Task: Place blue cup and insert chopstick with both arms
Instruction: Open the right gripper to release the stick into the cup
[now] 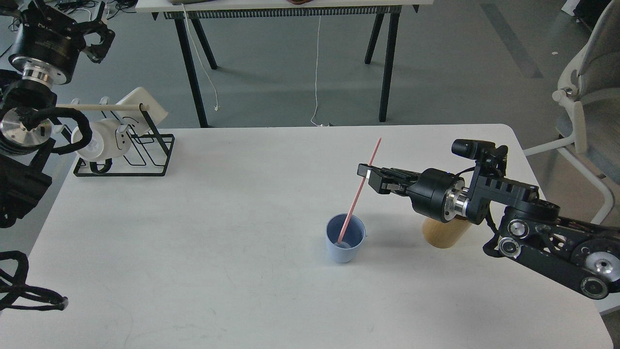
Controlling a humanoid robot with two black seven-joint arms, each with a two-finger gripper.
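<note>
Counter [193, 252]: smooth matt white top. Blue cup [345, 238]: matt light-blue plastic. Chopstick [359, 189]: smooth pink stick. Cylinder [443, 235]: tan wood-like wall with fine grain. Rack [131, 155]: thin black wire carrying a pale wooden rod [104, 107]. Arms: matt black casings, bright silver metal joints.

We have a single view, taken from our own head, high above the white surface [193, 271] and facing forward and down. It sits at middle distance: the surface fills the lower two thirds of the frame, its far edge crossing just above the middle. Beyond it, the upper third shows grey floor, the legs of a second table [382, 63] at top centre and a chair [588, 92] at the upper right. Our left arm [29, 121] enters at the left edge, our right arm [557, 242] at the lower right.
</note>
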